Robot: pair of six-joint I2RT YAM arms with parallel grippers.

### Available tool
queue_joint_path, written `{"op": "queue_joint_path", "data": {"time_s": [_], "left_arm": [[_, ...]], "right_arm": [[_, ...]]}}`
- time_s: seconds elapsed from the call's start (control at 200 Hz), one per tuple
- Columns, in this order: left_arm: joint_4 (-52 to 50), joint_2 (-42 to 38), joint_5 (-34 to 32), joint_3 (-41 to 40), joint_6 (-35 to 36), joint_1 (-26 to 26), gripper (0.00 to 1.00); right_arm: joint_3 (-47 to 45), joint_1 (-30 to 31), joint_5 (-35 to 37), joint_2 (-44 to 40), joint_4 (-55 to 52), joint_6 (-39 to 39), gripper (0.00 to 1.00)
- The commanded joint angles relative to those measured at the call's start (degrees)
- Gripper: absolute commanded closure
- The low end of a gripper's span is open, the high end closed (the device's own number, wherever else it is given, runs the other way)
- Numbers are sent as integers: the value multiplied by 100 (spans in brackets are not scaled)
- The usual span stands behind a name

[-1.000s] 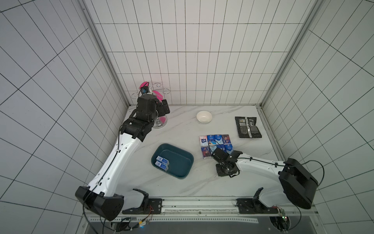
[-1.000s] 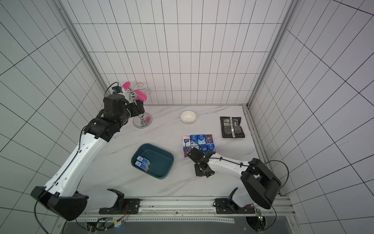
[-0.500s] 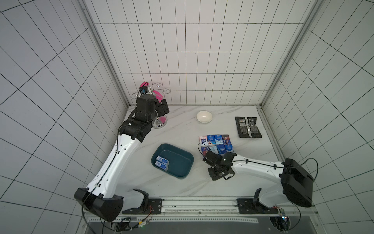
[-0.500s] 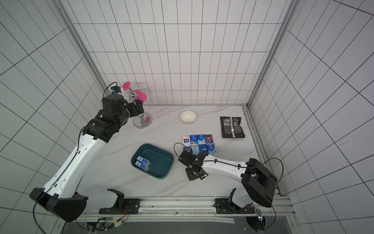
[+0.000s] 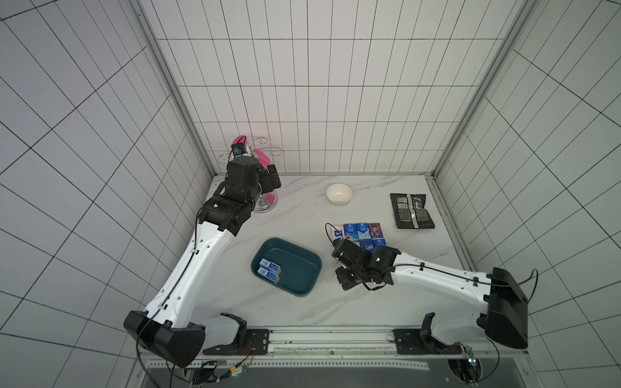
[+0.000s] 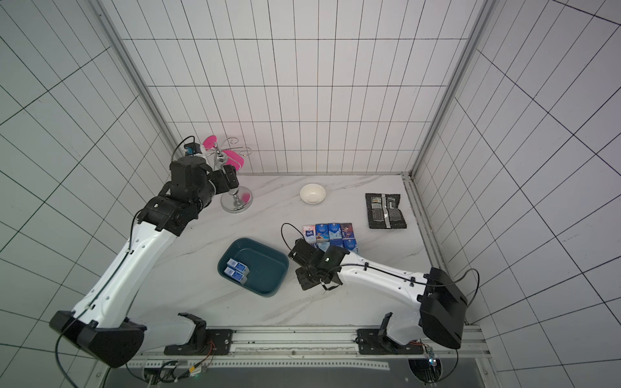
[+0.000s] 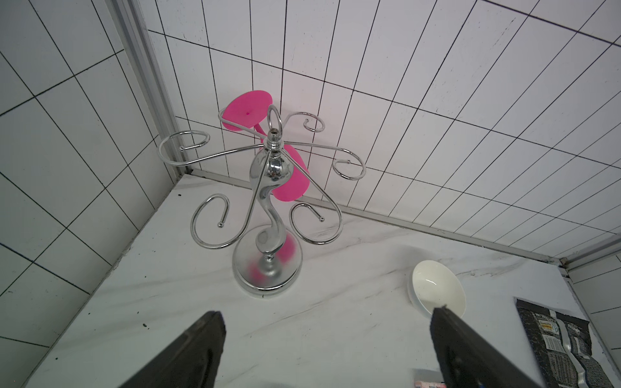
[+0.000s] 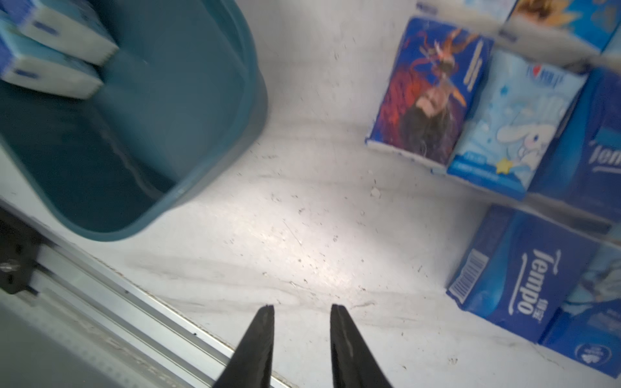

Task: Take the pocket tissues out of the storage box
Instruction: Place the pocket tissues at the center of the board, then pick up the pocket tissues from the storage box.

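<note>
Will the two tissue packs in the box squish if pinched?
Probably a little: the pocket tissues look like soft wrapped packs. Small, so likely light. They lie flat in the storage box, so rolling seems unlikely.

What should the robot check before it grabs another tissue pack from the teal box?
1. Right fingers empty: ok, slightly apart, nothing between them.
2. Dark teal plastic storage box emptied: not ok, two light blue tissue packs lie inside.
3. Way to the box free: ok, only bare white marble tabletop between.
4. Left fingers out of the way: ok, open near the silver wire stand.
5. Right fingers wide enough for a pack: cannot tell.
</note>
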Motion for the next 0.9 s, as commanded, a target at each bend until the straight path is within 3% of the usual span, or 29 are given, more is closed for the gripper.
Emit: {"op": "queue_joint_path", "data": {"time_s": [0.0,0.275,0.425,0.895], "left_arm": [[0,-20,-152,-15,-34,-9,1],[-154,36,-360,107,-10,78,2],[-183,10,-407,176,14,114,1],[-166,-21,-336,118,71,114,1]], "right_arm": [[545,27,-492,321,641,-478,65],[1652,34,-1555,1958,1882,-926,64],[2071,34,-1746,2681,2224,-848,63],[2915,38,-2211,3746,2273,-749,59]]}}
